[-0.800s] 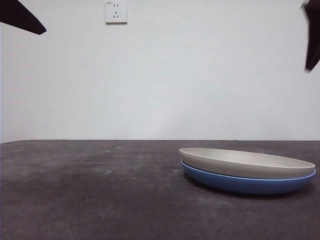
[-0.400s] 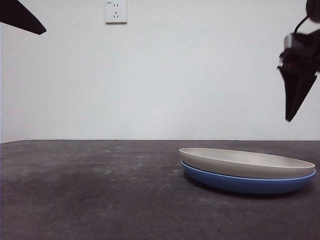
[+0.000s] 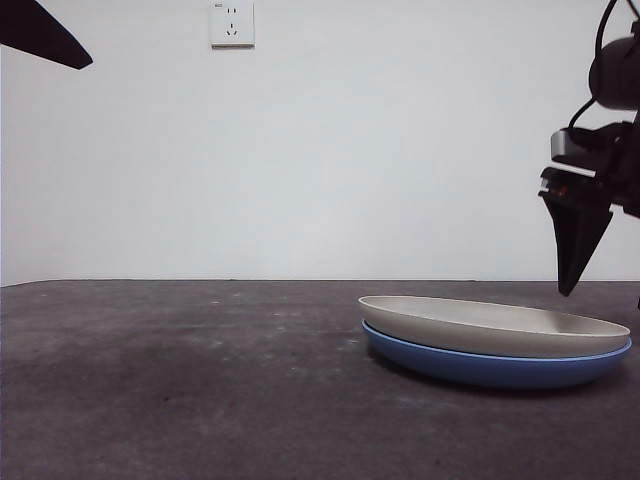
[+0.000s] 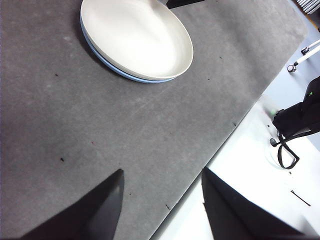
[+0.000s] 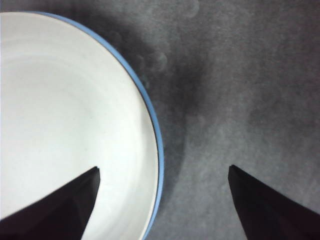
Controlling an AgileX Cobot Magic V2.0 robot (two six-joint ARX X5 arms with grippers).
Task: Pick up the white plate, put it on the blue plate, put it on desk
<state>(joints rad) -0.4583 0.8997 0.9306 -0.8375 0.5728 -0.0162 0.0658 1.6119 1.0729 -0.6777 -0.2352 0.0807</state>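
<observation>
The white plate [image 3: 490,325] lies nested in the blue plate [image 3: 495,368] on the desk [image 3: 200,380], right of centre in the front view. My right gripper [image 5: 162,172] hangs open just above the stack's rim. One jaw is over the white plate [image 5: 65,115], the other over bare desk, and the blue plate's rim [image 5: 156,135] runs between them. One of its fingers [image 3: 577,235] shows dark at the right edge of the front view, a little above the plates. My left gripper [image 4: 162,175] is open and empty, high and far from the stacked plates [image 4: 137,37].
A wall socket [image 3: 232,22] sits high on the white wall behind. The left wrist view shows the desk's edge [image 4: 225,145], and beyond it a white surface with a black strap [image 4: 290,145]. The waiting left arm shows as a black tip [image 3: 40,35] at the upper left.
The right gripper has come down along the right edge, from high in the corner to just above the plates. The plates and the left arm have not moved.
</observation>
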